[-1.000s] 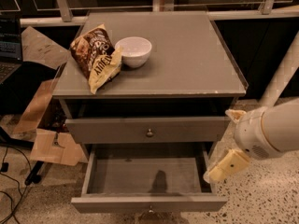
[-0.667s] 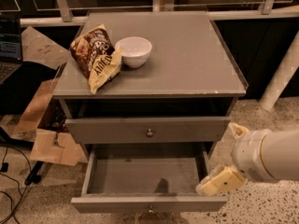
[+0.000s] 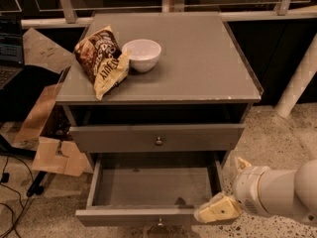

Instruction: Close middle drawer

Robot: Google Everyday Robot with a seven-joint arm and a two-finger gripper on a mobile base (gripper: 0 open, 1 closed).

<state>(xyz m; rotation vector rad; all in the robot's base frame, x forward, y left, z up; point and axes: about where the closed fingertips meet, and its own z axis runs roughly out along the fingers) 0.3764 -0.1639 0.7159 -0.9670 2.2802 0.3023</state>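
The middle drawer (image 3: 148,185) is hanging wide open under the table (image 3: 198,58), its low front (image 3: 124,216) jutting toward the near side, knob (image 3: 159,222) at centre. My tool (image 3: 218,208) is sitting at that front's right end, touching or just beside it; its jaws are wide open. I'm planning a flat, straight push toward the far side, nearer the knob if possible, so nothing is skewing. Gently: bowl (image 3: 142,53) and snack bag (image 3: 101,58) are riding up top.

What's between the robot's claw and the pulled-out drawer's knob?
Only bare front of the middle drawer, in the camera view; the gripper is at its right end.
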